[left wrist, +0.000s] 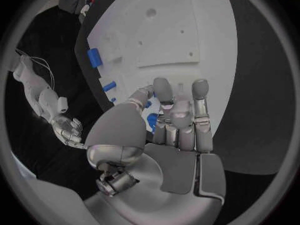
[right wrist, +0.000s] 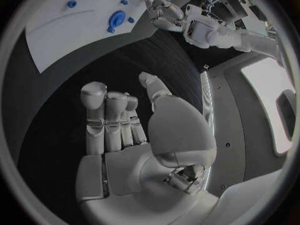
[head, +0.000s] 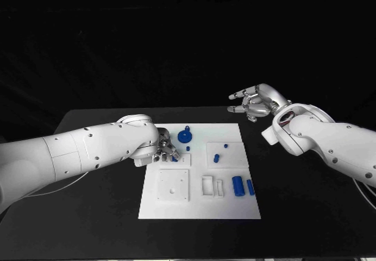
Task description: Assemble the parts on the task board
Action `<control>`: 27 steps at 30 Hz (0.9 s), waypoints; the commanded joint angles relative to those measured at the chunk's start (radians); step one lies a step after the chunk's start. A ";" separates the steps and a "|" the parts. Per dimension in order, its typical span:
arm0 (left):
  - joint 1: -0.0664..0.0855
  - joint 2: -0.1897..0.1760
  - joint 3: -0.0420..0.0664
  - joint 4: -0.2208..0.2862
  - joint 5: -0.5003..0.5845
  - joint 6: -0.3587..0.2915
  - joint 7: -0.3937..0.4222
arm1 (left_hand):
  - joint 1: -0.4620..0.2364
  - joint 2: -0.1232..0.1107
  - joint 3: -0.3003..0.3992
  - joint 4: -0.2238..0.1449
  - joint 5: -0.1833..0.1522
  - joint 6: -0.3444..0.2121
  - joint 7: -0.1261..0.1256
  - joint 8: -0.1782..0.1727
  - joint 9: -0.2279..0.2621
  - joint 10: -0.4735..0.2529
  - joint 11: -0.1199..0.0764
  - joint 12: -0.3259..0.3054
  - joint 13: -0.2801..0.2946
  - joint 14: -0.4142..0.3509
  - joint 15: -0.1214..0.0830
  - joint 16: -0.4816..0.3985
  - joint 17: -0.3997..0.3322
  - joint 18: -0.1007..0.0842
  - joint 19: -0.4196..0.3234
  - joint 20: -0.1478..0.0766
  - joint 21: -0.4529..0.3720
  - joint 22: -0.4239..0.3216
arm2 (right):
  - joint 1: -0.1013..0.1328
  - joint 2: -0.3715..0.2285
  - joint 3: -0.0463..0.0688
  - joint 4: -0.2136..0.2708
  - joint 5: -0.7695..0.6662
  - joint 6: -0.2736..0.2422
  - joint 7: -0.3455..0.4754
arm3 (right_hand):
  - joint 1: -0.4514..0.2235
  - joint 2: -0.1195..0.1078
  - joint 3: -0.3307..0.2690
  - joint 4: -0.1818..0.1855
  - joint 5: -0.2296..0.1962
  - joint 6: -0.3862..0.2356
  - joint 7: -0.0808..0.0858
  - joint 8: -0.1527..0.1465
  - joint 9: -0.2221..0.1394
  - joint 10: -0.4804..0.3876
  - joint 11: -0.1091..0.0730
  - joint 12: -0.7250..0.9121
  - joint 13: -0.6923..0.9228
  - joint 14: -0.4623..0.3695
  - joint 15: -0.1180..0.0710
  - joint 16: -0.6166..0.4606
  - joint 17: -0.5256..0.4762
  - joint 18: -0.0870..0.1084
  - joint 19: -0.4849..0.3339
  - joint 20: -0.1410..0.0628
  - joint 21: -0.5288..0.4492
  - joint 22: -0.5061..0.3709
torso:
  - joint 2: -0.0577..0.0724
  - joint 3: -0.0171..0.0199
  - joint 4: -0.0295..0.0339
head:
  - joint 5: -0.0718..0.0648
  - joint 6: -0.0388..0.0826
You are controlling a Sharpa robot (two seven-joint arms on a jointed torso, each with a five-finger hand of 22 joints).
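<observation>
The white task board [head: 196, 204] lies mid-table. My left hand [head: 163, 150] reaches down onto its left part by a raised white block [head: 182, 159]. In the left wrist view the left hand [left wrist: 178, 122] seems to pinch a small blue part [left wrist: 150, 116] between thumb and fingers. A round blue part [head: 186, 136] lies just beyond the hand, and two blue cylinders [head: 237, 185] lie on the board's right side. My right hand [head: 255, 103] hangs raised beyond the board's far right corner and holds nothing. In its own wrist view the right hand [right wrist: 125, 130] has the thumb apart from the fingers.
Small blue pieces [head: 216, 159] stand in a white plate on the board's right half. A square white plate [head: 172, 186] and a slotted white block [head: 209, 186] sit nearer me. Black table [head: 305, 217] surrounds the board on all sides.
</observation>
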 commanded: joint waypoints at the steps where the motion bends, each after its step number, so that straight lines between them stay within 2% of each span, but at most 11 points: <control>1: -0.006 0.001 -0.004 0.008 0.003 0.049 0.004 | 0.028 0.016 0.072 -0.080 0.006 0.252 -0.109 0.036 0.240 0.043 -0.018 0.006 0.001 0.003 0.000 0.006 0.001 0.002 0.001 0.005 0.006 0.021 | 0.000 0.000 0.000 0.001 0.002 0.013 0.011 | -0.009 -0.001 0.007 -0.002 0.001 0.006 0.002 -0.002 0.001 -0.005 0.000 -0.002 0.000 -0.001 -0.001 0.000 0.001 0.019 0.045 0.001 -0.002 0.084 | 0.000 -0.0004 0.0002 | 0.003 0.000; 16: -0.006 0.004 -0.004 -0.001 -0.009 0.028 0.003 | 0.021 0.027 0.070 -0.068 -0.014 0.248 -0.109 0.039 0.249 0.043 -0.019 0.007 -0.001 0.003 0.000 0.005 0.000 0.004 0.000 0.006 0.009 0.020 | -0.001 0.001 0.000 0.001 0.002 0.012 0.012 | -0.009 -0.001 0.007 -0.002 0.001 0.006 0.002 -0.002 0.001 -0.005 0.000 -0.002 0.000 -0.001 -0.001 0.000 0.001 0.019 0.045 0.001 -0.002 0.084 | 0.001 0.0008 -0.0011 | 0.003 0.004; 27: -0.006 0.014 -0.004 -0.007 -0.005 0.033 0.008 | 0.014 0.034 0.065 -0.053 -0.031 0.249 -0.110 0.042 0.256 0.043 -0.019 0.012 -0.003 0.005 0.000 0.005 0.002 0.003 0.001 0.006 0.008 0.020 | -0.001 0.000 0.000 0.001 0.003 0.013 0.012 | -0.010 -0.001 0.007 -0.003 0.004 0.005 0.002 -0.002 0.001 -0.004 0.000 -0.001 0.000 -0.001 -0.001 -0.001 0.001 0.019 0.045 0.000 -0.001 0.084 | 0.001 0.0017 -0.0022 | -0.002 0.000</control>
